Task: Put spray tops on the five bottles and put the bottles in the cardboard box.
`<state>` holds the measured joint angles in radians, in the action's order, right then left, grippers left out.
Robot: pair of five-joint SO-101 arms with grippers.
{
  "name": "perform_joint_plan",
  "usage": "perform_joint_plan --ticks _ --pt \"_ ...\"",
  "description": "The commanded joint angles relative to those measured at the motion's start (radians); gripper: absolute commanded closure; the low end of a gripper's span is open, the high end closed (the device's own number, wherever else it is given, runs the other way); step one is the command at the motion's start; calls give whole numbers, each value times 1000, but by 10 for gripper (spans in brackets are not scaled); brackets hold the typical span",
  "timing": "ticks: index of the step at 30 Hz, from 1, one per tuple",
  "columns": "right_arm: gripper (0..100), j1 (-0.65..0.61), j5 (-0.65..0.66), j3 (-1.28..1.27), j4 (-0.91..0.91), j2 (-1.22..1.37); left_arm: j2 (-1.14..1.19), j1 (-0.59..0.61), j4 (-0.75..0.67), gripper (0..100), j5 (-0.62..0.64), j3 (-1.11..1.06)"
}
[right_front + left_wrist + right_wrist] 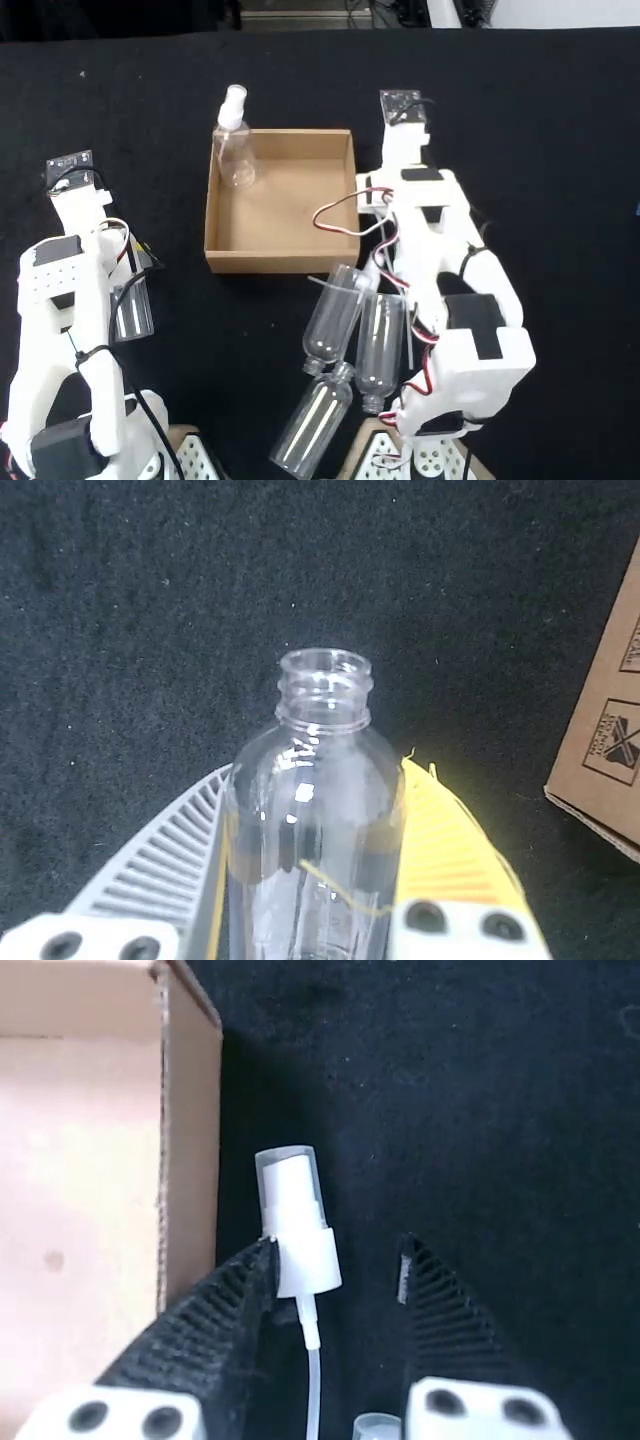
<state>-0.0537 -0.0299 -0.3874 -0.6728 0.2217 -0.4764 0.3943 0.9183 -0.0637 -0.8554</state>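
An uncapped bottle (315,810) is gripped by the left tool (320,780), its body clamped between the grey finger and the yellow finger, with its open threaded neck pointing away from the wrist. In the high view this bottle is seen held over the black bench (180,100), well to the left arm's side of the box (280,262). A corner of the box is also seen in the left wrist view, near the bottle but apart from it.

The right tool (338,1255) is held open just beside an outer wall of the box. A white spray top (297,1225) is found between its black fingers, touching one finger, while a clear gap is left to the other. The thin tube of the top is seen running back toward the wrist. A second small white cap (375,1425) is partly seen at the picture's edge; what it belongs to cannot be told.

One capped bottle (236,150) is seen in the box's far corner on the left arm's side. The loose bottles (380,340), three and without tops, are laid on the bench in front of the box, close together beside the right arm.
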Motion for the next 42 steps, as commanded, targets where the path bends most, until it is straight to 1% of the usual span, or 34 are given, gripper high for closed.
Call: perform_joint_plan --ticks 1,9,12,15,18,21,23,26,35,39,42 --pt "818 51 6 54 -2 -5 -34 -8 -14 953 9 13" --pt "818 212 0 93 -8 -5 -34 -7 -14 953 9 13" --pt "818 235 -2 102 -11 -7 -34 -10 -14 953 9 13" --pt "818 232 -3 148 -80 -18 -34 -10 -14 953 9 13" --pt "818 218 -3 217 -210 -62 -37 -7 -14 953 9 13" --pt "818 163 -54 246 -275 -88 -38 -8 -14 953 9 13" --pt "818 118 -84 243 -262 -81 -38 -10 -14 953 8 13" --pt "818 80 -86 239 -212 -51 -38 -10 -14 953 8 13" --pt "819 97 -84 246 -71 90 -35 -7 -14 953 8 13" --pt "819 87 -84 257 -81 107 -35 -5 -14 953 8 13" --pt "819 87 -84 285 -121 113 -35 -5 -11 953 8 13"
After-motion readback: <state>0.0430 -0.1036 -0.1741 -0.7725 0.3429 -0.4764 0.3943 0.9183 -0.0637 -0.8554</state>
